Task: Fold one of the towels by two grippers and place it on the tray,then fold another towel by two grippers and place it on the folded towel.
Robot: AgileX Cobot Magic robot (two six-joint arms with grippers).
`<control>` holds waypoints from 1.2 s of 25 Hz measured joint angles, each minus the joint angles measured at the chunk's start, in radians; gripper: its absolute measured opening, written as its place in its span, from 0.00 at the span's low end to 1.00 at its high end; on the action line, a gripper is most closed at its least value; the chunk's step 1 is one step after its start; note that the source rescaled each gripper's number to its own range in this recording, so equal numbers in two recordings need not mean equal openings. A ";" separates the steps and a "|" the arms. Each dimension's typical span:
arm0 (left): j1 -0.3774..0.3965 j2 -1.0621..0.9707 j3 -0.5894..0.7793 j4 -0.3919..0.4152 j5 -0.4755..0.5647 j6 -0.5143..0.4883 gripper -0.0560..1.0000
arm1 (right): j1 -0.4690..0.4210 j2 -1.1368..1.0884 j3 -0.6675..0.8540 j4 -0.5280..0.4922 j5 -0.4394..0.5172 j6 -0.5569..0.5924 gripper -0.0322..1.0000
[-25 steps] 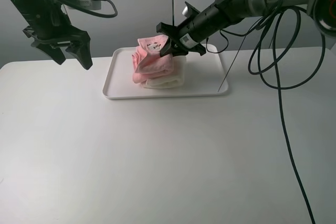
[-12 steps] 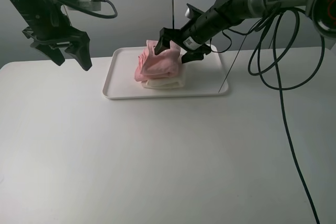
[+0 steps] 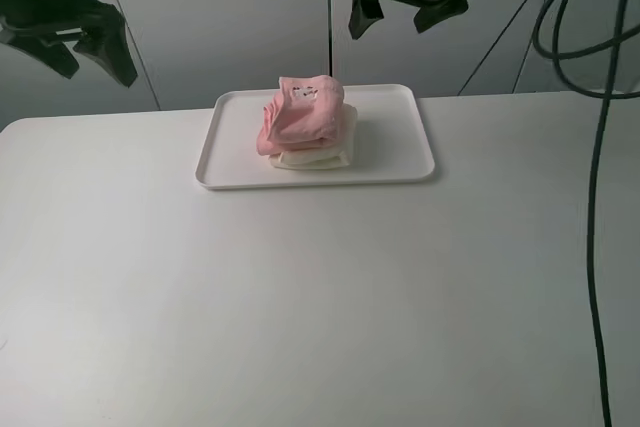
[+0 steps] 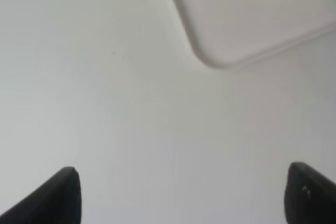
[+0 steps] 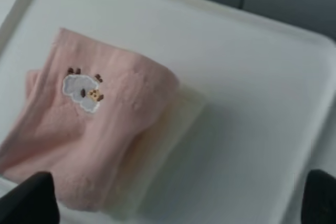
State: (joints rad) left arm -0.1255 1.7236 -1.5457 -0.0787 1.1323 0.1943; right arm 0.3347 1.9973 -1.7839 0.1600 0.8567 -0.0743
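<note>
The folded pink towel [image 3: 302, 115] lies on top of the folded cream-white towel [image 3: 318, 158], both on the white tray [image 3: 400, 152] at the back of the table. My right gripper [image 3: 402, 15] hangs open high above the tray, apart from the stack. In the right wrist view the pink towel [image 5: 94, 135], with a small sheep label, covers most of the cream-white towel [image 5: 176, 129] on the tray [image 5: 252, 93], and my right gripper [image 5: 173, 203] holds nothing. My left gripper [image 3: 92, 59] is raised at the far left, open and empty [image 4: 184, 198], over bare table beside a tray corner [image 4: 247, 30].
Black cables [image 3: 598, 147] hang down the right side over the table. A grey panelled wall [image 3: 240, 17] stands right behind the tray. The white table [image 3: 320, 297] stretches in front of the tray.
My right gripper opened, let go of the pink towel and rose up and back from the stack. The left gripper also moved up and to the left. The pink towel stays on the cream-white one.
</note>
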 joint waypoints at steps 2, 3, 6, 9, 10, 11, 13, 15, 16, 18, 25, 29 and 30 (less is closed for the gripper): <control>0.041 -0.073 0.069 -0.018 -0.029 -0.004 0.99 | -0.002 -0.114 0.112 -0.100 -0.029 0.035 1.00; 0.062 -0.119 0.111 -0.022 -0.045 -0.005 0.99 | -0.002 -0.179 0.172 -0.133 -0.047 0.042 1.00; 0.096 -0.276 0.296 -0.018 -0.099 -0.008 0.99 | -0.004 -0.365 0.406 -0.176 -0.083 0.055 1.00; 0.103 -0.462 0.469 0.001 -0.150 -0.008 0.99 | -0.004 -0.562 0.638 -0.177 -0.102 0.066 1.00; 0.103 -0.527 0.514 0.005 -0.161 -0.008 0.99 | -0.004 -0.635 0.691 -0.177 -0.102 0.068 1.00; 0.105 -0.592 0.564 0.005 -0.169 -0.008 0.99 | -0.004 -0.705 0.749 -0.177 -0.100 0.074 1.00; 0.105 -0.707 0.646 0.005 -0.173 -0.008 0.99 | -0.004 -0.827 0.849 -0.179 -0.088 0.074 1.00; 0.105 -0.828 0.703 0.014 -0.168 -0.023 0.99 | -0.004 -0.948 0.924 -0.179 -0.060 0.074 1.00; 0.105 -0.875 0.728 0.024 -0.160 -0.038 0.99 | -0.004 -0.997 0.957 -0.179 -0.040 0.074 1.00; 0.105 -0.980 0.760 0.042 -0.134 -0.067 0.99 | -0.004 -1.111 1.009 -0.179 0.002 0.074 1.00; 0.105 -1.241 0.845 0.099 0.005 -0.158 0.99 | -0.004 -1.429 1.120 -0.179 0.130 0.084 1.00; 0.105 -1.355 0.901 0.099 0.025 -0.165 0.99 | -0.004 -1.563 1.172 -0.179 0.161 0.086 1.00; 0.105 -1.383 0.910 0.099 0.025 -0.165 0.99 | -0.004 -1.589 1.186 -0.179 0.172 0.081 1.00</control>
State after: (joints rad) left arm -0.0209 0.3403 -0.6357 0.0198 1.1568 0.0296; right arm 0.3307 0.4078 -0.5979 -0.0186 1.0284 0.0072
